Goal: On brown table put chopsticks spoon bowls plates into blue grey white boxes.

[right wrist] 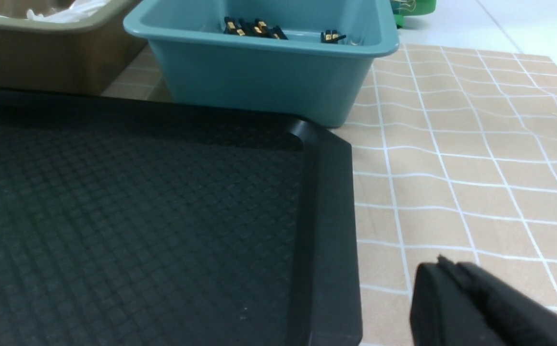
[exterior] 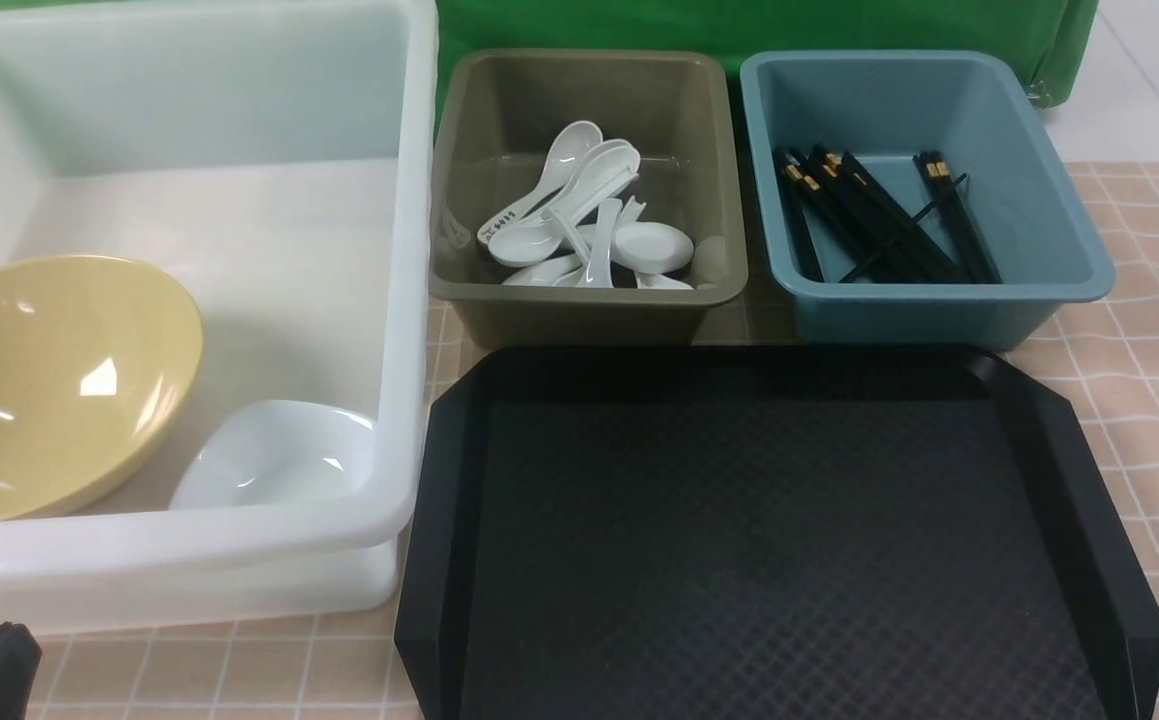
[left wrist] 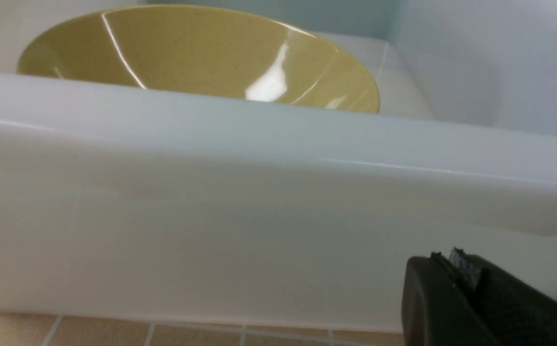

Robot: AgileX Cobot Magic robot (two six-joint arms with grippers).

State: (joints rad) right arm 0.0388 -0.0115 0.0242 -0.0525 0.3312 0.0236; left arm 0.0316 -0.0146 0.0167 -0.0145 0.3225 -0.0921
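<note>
Tableware is already sorted into the three boxes on the brown table (exterior: 1149,330): black chopsticks (exterior: 874,225) lie in the blue box (exterior: 1069,250) at far right, white spoons (exterior: 589,215) are heaped in the grey box (exterior: 469,130) at far centre, and two bowls rest tilted in the white box (exterior: 409,300) at left, one large yellow bowl (exterior: 49,385) and one small white bowl (exterior: 274,455) just to its right. No plate is visible. Count: three boxes, two bowls, roughly six or seven spoons and about six or more chopsticks, the pile and overlap preventing an exact figure. The black tray (exterior: 769,540), near centre, carries nothing, so the sorting appears complete or nearly so. The left gripper (left wrist: 480,302) sits low on the near side of the white box, close to its outer wall; the right gripper (right wrist: 480,307) sits low over the table just right of the tray. Only part of each shows; neither visibly holds anything, and both are shut or nearly so. Risks: an upward move of the left arm could catch the overhanging rim of the white box and shift or tip it, disturbing the leaning bowls; a leftward sweep of the right arm could strike the tray's raised edge and push it into the white box.
</note>
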